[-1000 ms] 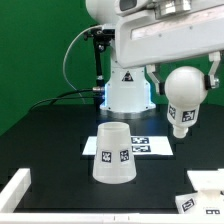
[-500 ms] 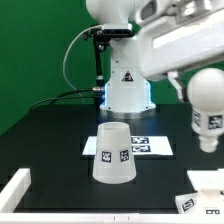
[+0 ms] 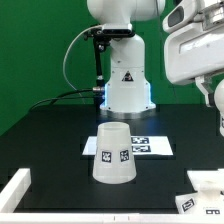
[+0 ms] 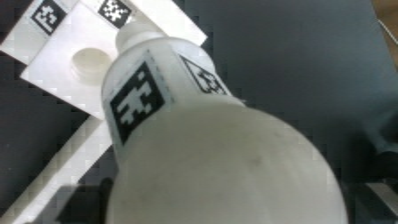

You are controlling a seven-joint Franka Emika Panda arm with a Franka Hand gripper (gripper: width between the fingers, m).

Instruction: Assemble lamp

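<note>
Closest to the wrist camera you see the bulb [image 4: 214,140]. It is big and blurry and fills most of that view. It has black-and-white tags on its side. Its thin end points down at the base [image 4: 54,55], close to the round hole in the base's top. The base has tags on it too.

The bulb hangs in the air with nothing under it, so the gripper is squeezing it. You cannot see the fingers themselves.

In the exterior view, the base [image 3: 205,184] sits on the black table [image 3: 50,150] at the front, on the exterior view's right. A white bar [image 3: 15,188] lies at the front on the exterior view's left.

Only a thin bit of the bulb [image 3: 219,108] shows at the right edge, high above the base and not touching it.

The shade [image 3: 112,153] stands in the middle of the table with its wide end down and two tags facing you. Just behind it lies the marker board [image 3: 150,146], flat on the table.

Farther back is the robot arm [image 3: 125,80], with a black cable [image 3: 68,70] beside it, then the green wall [image 3: 30,50].
</note>
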